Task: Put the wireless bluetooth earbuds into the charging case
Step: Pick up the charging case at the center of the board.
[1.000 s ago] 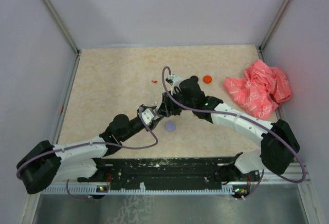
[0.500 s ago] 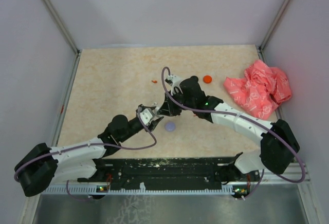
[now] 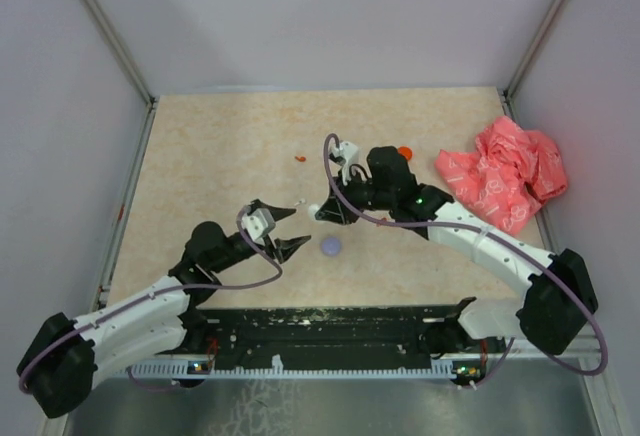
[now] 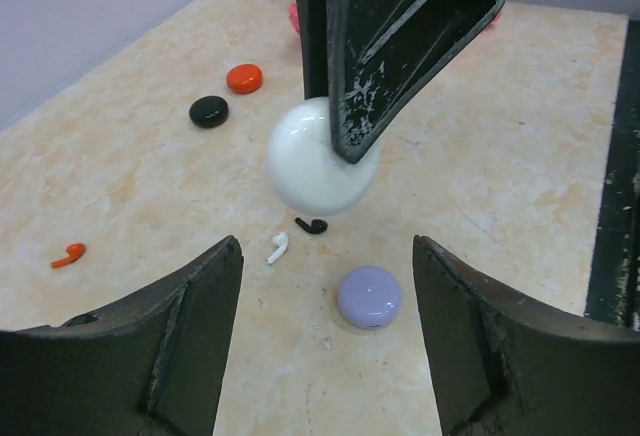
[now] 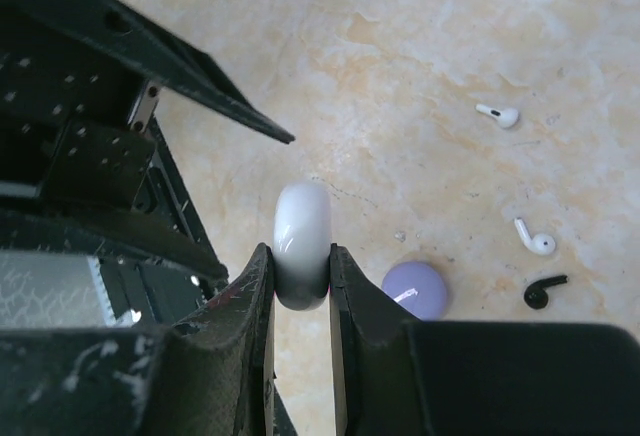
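My right gripper [image 5: 300, 261] is shut on a glossy white round charging case [image 5: 301, 236], held on edge above the table; in the top view the case [image 3: 314, 209] sits at that gripper's tip [image 3: 320, 212]. My left gripper [image 4: 326, 252] stands open and empty just short of the case [image 4: 322, 161]. On the table under the case lie a white earbud [image 4: 277, 248] and a black earbud [image 4: 311, 225]. A second white earbud [image 5: 498, 114] lies farther off. A red earbud [image 4: 68, 254] lies alone at the left.
A lilac round disc [image 4: 369, 297] rests on the table between my left fingers' line of sight. A black disc [image 4: 208, 110] and a red disc [image 4: 244, 78] lie farther back. A crumpled pink-red bag [image 3: 505, 171] lies at the right wall.
The left gripper has opened and drawn back toward the near left. The right gripper has closed on the white case and shifted slightly right with it.
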You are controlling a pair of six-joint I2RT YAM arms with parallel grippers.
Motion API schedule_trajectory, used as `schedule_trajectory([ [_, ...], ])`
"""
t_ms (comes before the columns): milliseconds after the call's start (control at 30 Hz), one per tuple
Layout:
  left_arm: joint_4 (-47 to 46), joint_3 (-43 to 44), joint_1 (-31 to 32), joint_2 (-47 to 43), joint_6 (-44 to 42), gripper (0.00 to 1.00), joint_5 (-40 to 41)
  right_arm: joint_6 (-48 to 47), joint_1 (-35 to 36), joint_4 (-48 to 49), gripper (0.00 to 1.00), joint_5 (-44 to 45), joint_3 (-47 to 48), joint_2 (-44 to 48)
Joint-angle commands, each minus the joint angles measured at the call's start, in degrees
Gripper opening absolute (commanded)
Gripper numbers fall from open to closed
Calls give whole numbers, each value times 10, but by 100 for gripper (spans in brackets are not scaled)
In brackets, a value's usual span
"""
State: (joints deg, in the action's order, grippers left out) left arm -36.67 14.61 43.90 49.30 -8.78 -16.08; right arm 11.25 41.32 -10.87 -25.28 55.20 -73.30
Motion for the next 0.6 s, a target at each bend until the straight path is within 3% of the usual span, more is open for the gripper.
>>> schedule_trajectory([
  [0,-27,-11,-41,-12,56,74,-161,-83,-4,11,0,-87,21,35],
  [367,-47,21,-63,26,106,74,-249,-193,-4,2,0,-169,6,48],
  [567,-58,38,-70,45,143,69,-282,-250,-4,-4,0,-216,5,47],
])
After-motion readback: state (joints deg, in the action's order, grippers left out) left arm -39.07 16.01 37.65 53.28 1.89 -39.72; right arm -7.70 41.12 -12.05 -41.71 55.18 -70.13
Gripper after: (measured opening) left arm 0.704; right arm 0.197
